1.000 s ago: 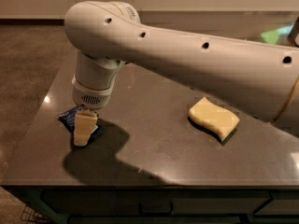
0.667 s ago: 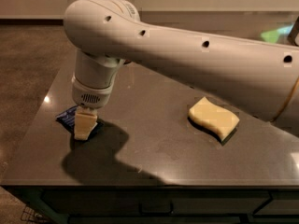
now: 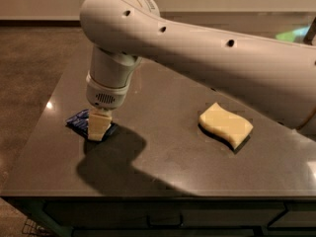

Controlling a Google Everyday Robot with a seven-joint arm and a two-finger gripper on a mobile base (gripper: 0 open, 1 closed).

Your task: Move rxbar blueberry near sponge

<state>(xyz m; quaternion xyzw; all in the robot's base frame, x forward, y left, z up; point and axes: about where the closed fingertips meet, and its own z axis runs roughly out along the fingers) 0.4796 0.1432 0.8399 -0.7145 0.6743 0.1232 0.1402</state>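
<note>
Claw position: my claw (image 3: 98, 126) is at the left end of the desk (image 3: 163, 162), pointing down at a tilt, its tip gripping the rxbar blueberry (image 3: 78, 121).
Claw state: it is clamped on the wrapper.
Rxbar blueberry: pinched in the claw and moving with it, blue foil showing on the left and a sliver on the right.
Sponge: the sponge (image 3: 225, 125) lies on the right half of the desk, well apart from the wrapper.
Risk 1: the flat, crinkly foil offers little to pinch; in my judgement a shallow hold could slip as I lift.
Risk 2: if dragged instead of lifted, the wrapper may twist free and stay short of the sponge.
Risk 3: the wrapper sits near the left edge, so a leftward nudge could push it off.
Change from one second ago: the claw stands slightly further right and higher; the sponge has not moved.
</note>
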